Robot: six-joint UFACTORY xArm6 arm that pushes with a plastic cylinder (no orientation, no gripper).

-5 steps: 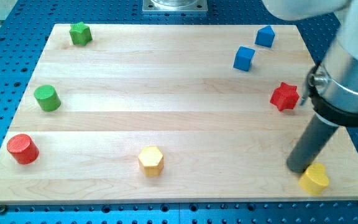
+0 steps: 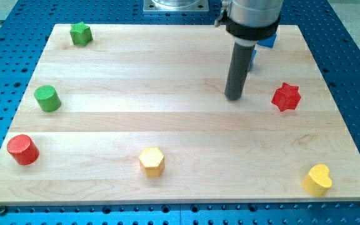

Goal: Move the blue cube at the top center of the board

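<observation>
The blue cube [image 2: 253,59] sits near the view's top right and is mostly hidden behind my rod; only a sliver of it shows at the rod's right side. A second blue block [image 2: 269,39] lies just above it, partly hidden by the arm. My tip [image 2: 233,97] rests on the board just below and slightly left of the blue cube, and left of the red star [image 2: 286,97].
A green star [image 2: 80,33] lies at the top left, a green cylinder [image 2: 47,99] at the left, a red cylinder [image 2: 22,149] at the bottom left. A yellow hexagon [image 2: 151,162] is at the bottom centre, a yellow heart [image 2: 317,180] at the bottom right.
My tip has moved from beside the yellow heart at the bottom right up and left to just below the blue cube. The arm now covers most of both blue blocks.
</observation>
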